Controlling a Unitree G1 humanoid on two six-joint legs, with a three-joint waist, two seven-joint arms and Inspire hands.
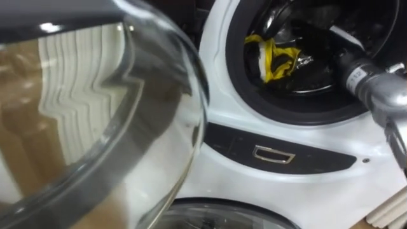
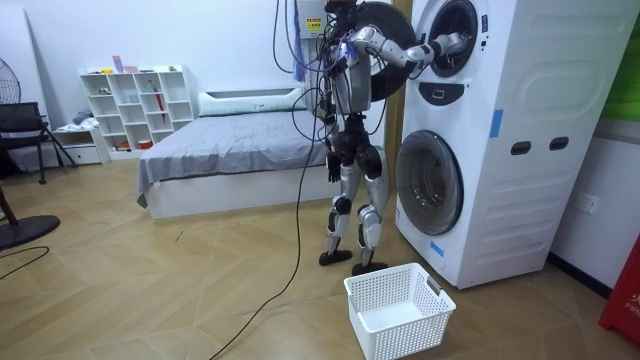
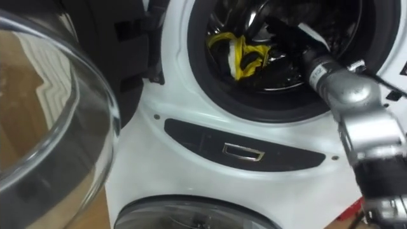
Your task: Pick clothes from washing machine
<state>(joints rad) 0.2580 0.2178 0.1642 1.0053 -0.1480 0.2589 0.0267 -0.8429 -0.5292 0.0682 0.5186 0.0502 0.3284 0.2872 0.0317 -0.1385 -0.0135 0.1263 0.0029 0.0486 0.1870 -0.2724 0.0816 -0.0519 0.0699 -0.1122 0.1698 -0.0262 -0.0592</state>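
My right robot hand is inside the upper drum, arm coming in from the right over the rim. The fingers are lost in the dark in there, so I can't tell whether they're apart, together or on anything.

The task's thing, a yellow cloth, sits just left of the robot hand and a bit lower, at the drum's front-left, close to the seal. It's near or touching, can't tell which. It's wadded up, w/ strands running roughly across, rim-side to hand-side, so there's no clean long axis. My guess is the next move is a short sweep left and down to close on the wad, then a pull back out toward me.

The right robot hand is by far the nearer. My left robot hand hangs by my hip in the room view, well away from the drum.

Further left of the right robot hand, the glass door stands swung open. Below the drum are the dark panel and the lower machine's door. The basket is on the floor close beside my feet and looks empty.
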